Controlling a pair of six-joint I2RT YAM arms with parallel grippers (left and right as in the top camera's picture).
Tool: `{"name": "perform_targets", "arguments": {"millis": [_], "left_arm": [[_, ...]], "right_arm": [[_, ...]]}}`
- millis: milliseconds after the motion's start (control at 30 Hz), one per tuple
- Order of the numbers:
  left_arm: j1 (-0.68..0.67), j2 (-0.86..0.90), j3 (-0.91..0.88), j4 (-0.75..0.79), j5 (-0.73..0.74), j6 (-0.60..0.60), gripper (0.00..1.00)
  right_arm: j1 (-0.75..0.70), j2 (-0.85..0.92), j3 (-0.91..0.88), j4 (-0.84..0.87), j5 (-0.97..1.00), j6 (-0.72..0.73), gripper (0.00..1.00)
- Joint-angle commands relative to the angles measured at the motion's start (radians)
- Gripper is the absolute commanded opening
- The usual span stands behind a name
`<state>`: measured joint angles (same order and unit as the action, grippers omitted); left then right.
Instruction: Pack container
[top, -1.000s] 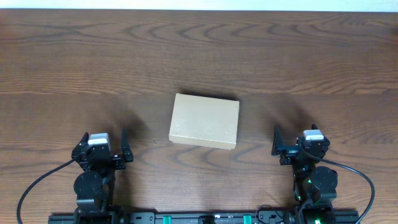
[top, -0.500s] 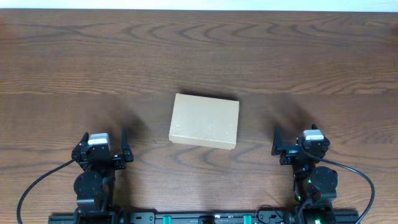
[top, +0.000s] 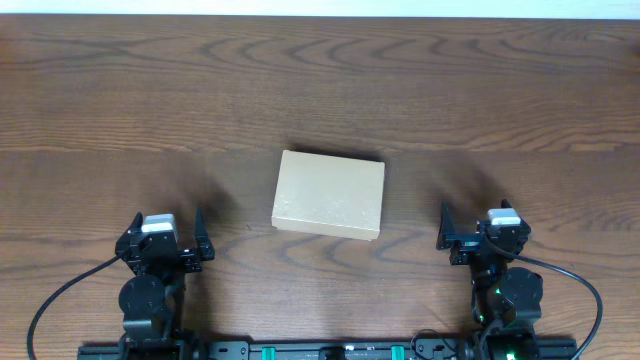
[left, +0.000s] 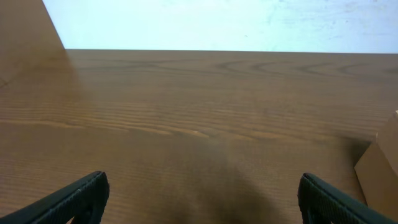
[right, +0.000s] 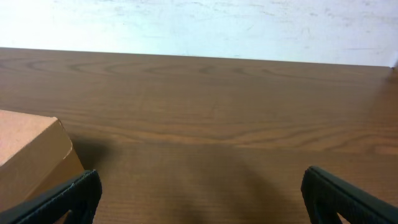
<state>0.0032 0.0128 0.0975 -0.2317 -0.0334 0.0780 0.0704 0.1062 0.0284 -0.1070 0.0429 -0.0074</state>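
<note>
Container (top: 329, 194) closed, arms (top: 150, 292) folded low, left fingers (left: 76, 196) and right fingers (right: 67, 196) spread, empty.

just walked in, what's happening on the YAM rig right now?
Nothing is being handled. The container sits mid-table with its lid closed, between the two arms. The left gripper and right gripper are back near the front edge, jaws open and empty, both clear of the box. No items to pack show in any view.
</note>
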Motion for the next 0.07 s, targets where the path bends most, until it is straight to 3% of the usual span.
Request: {"name": "perform_targets", "arguments": {"millis": [0,33], "left_arm": [[-0.005,-0.009,-0.019,-0.024,-0.011,-0.007,0.95],[-0.005,-0.009,-0.019,-0.024,-0.011,-0.008,0.95]], "right_arm": [[-0.009,-0.009,-0.007,0.003,0.009,0.014,0.99],[-0.009,-0.009,-0.007,0.003,0.009,0.014,0.99]]}}
